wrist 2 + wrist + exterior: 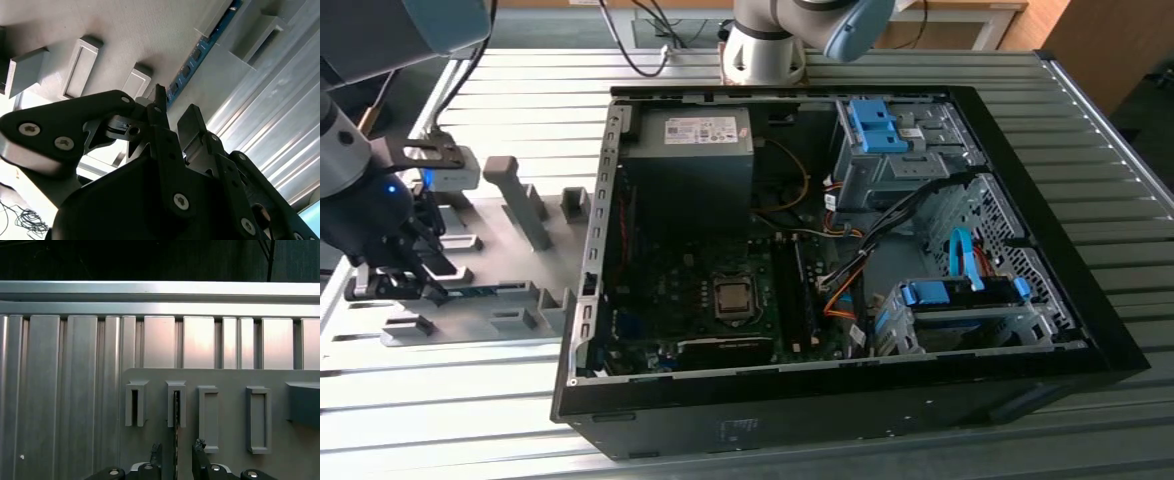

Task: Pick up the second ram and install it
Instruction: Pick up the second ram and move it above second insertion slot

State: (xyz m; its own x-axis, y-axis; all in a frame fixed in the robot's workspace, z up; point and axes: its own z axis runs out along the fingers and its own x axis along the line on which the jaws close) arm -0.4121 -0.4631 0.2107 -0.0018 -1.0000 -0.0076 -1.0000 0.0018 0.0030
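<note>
Inside grey holder (170, 405), second ram (176, 440)

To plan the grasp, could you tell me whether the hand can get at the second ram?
Probably yes: in the first wrist view the open hand straddles the second ram, which stands on edge in a grey holder block, nothing between them.

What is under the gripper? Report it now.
The second ram stands on edge in a grey holder block, below the open gripper. Its lower edge is covered by the holder.
</note>
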